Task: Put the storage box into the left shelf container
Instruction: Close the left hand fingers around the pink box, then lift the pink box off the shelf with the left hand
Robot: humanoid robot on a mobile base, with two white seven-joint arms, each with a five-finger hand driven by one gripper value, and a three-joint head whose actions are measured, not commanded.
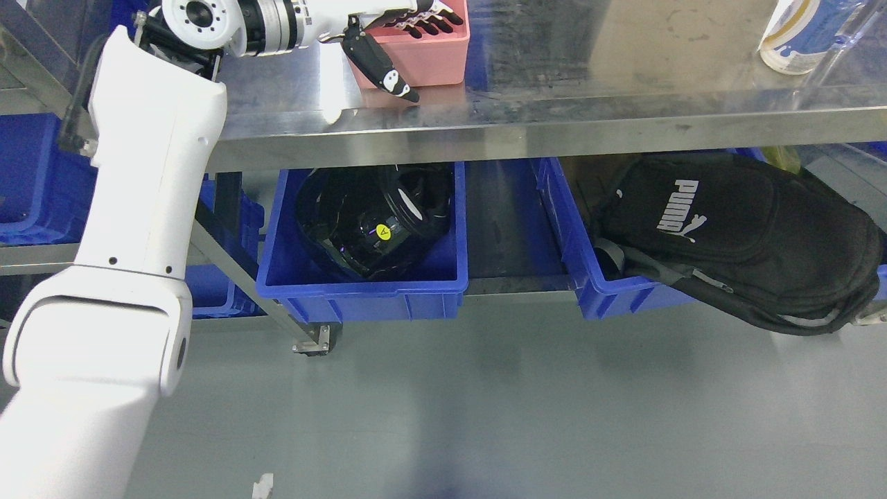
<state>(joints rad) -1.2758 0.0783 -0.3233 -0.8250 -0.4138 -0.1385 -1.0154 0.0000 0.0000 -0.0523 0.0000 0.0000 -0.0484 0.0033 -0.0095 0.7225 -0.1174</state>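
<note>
Left hand grips the pink storage box near the steel table front edge.

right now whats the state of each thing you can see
left hand: shut on pink storage box, fingers inside, thumb outside
pink storage box: upright on the steel table
left blue bin: open, holds a black helmet
right blue bin: black backpack spilling over its rim
bottle: on the table, cropped
</note>
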